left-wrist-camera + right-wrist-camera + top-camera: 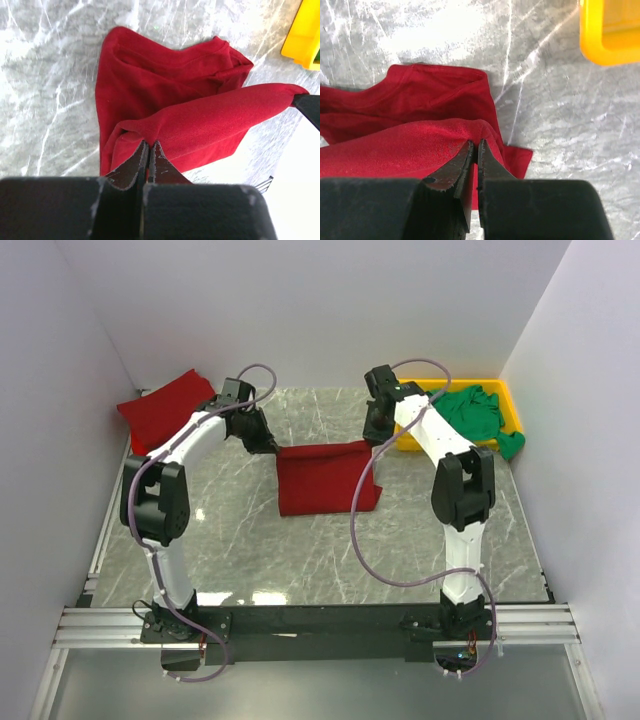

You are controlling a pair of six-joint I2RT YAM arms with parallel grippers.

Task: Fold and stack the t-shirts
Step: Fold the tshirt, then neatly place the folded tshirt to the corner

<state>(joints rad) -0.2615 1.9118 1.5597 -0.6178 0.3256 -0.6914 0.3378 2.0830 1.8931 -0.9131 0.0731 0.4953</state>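
A dark red t-shirt (325, 480) is held up by its top edge over the middle of the table, its lower part resting on the marble. My left gripper (270, 445) is shut on the shirt's left top corner (150, 135). My right gripper (372, 435) is shut on the right top corner (475, 137). The cloth (225, 115) stretches as a taut band between the two grippers. A folded dark red t-shirt (165, 408) lies at the back left. A bright green t-shirt (478, 415) sits crumpled in the yellow tray (507, 390) at the back right.
The yellow tray (610, 32) stands close to the right of my right gripper. White walls close in the table on the left, back and right. A purple cable (365, 530) loops from the right arm over the table's middle.
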